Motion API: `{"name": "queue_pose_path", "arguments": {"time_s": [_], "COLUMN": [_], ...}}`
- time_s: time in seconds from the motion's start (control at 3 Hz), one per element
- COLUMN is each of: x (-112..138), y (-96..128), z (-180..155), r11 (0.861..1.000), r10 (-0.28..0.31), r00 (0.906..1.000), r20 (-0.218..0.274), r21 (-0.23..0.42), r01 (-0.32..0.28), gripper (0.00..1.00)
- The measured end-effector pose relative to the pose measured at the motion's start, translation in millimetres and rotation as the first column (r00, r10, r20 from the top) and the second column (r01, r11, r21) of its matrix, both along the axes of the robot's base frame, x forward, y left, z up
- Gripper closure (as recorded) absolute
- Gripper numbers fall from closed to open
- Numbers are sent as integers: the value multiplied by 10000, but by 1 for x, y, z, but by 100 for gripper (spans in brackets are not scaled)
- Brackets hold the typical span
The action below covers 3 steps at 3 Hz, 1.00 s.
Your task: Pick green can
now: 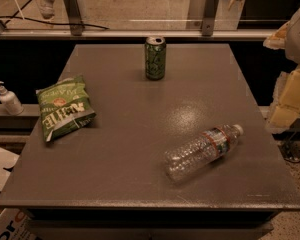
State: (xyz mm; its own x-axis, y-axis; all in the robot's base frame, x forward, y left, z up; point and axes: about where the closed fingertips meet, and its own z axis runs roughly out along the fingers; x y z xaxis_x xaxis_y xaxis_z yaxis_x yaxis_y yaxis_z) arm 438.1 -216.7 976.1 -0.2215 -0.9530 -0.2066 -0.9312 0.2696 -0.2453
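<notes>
Grey and lightly speckled, the counter point(130, 149) fills most of the camera view, with a glazed partition on metal posts behind its back edge and a pale floor showing through the glass. Off the left edge, on a low ledge, stands a small white pump bottle point(7, 100), and below it, past the front left corner, lie some pale sheets of cardboard point(2, 194). On the counter itself, close to the left edge and about midway along it, a green chip bag point(64, 106) lies flat with its white lettering turned upside down to the camera. The green can point(155, 57) stands upright near the middle of the back edge, its silver top and pull tab facing up, its patterned sides catching a little light; it touches nothing and sits well apart from the bag. Toward the front right corner a clear plastic water bottle point(202, 151) lies on its side, its white cap pointing at the right edge and its base toward the front edge, a coloured label band round its upper part. Beyond the right edge, about level with the middle of the counter, the gripper point(290, 96) shows as pale yellowish blocks under a white part of the arm, cut off by the frame. It hangs off the counter, well apart from the green can, and I cannot tell whether it is open or closed, nor whether it has hold of anything.
</notes>
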Motion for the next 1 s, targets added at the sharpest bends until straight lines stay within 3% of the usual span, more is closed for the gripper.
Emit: {"name": "queue_pose_path", "arguments": {"time_s": [0.67, 1.0], "x": [14, 42], "y": [-4, 0], "z": [-6, -21], "r11": [9996, 9927], "r10": [-123, -405], "r00": [9999, 9991], "r20": [82, 157], "r21": [240, 1145], "r01": [121, 385], "gripper": [0, 0]}}
